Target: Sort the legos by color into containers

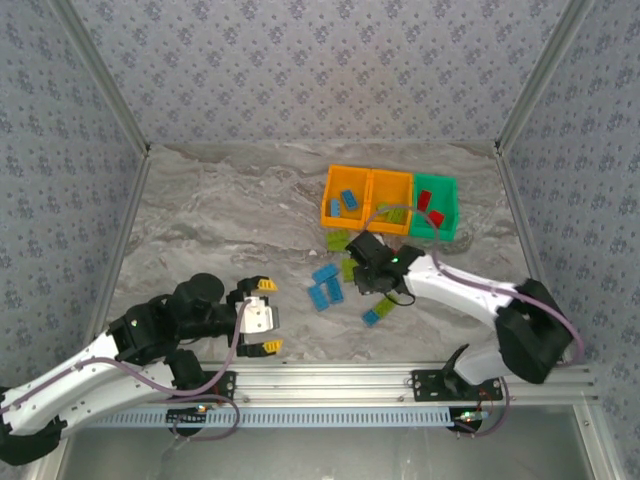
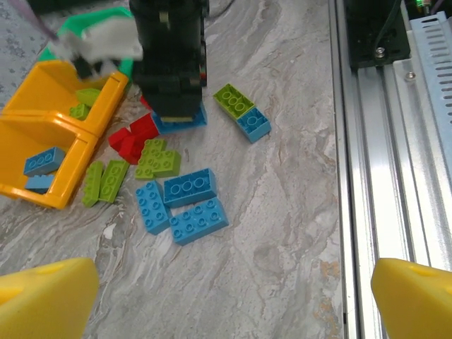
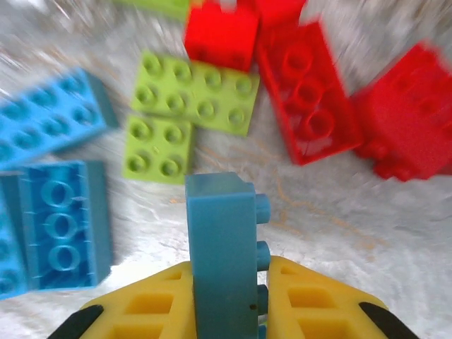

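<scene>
Row of three containers on far part of table [image 1: 230,220]. Landmark: middle container [image 1: 392,174]. left container [image 1: 345,170] touches its left side, right container [image 1: 436,180] touches its right side. A few legos lie inside each. Just before landmark, on table: loose legos [image 1: 325,285], scatter running toward near-left. Over that scatter: right hand [image 1: 372,262], with held lego [image 3: 219,240] on edge between its fingers. Well apart to near-left of landmark: left hand [image 1: 267,316], fingers spread, over table.

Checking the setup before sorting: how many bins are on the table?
3, in a row on the far side: left orange bin, middle orange bin, green bin at the right end. None seems hidden.
</scene>
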